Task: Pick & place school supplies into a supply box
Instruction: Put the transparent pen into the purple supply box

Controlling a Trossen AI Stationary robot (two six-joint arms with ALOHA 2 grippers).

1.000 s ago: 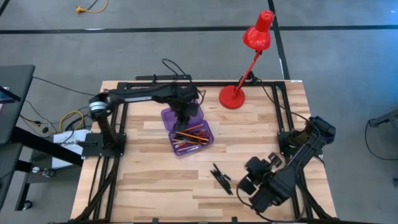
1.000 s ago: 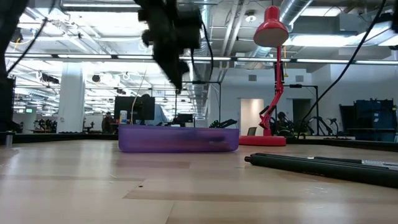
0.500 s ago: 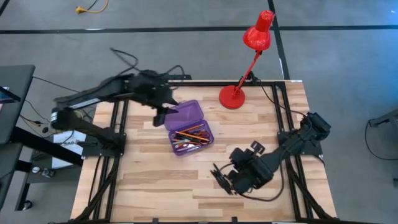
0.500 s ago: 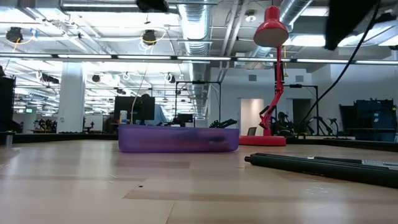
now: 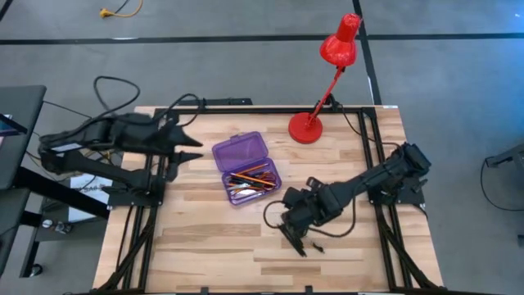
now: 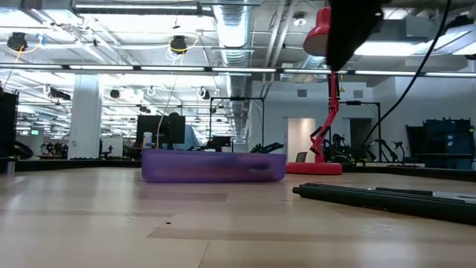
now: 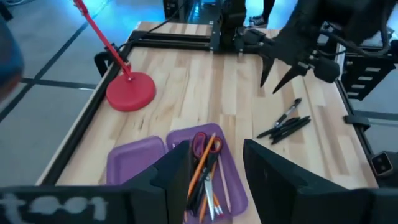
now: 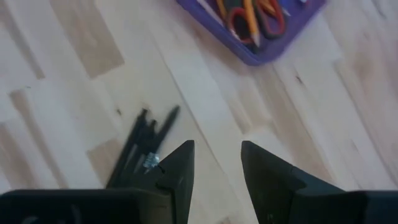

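With its fingers apart and empty, the right gripper [image 5: 282,223] hovers over the bunched black pens [image 8: 142,142], so closing now would catch only air.

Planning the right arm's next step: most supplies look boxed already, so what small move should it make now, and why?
Probably lower the open right gripper onto the black pens and close. They lie loose on the table beside the purple box, which already holds pencils and scissors. The left gripper waits aside.
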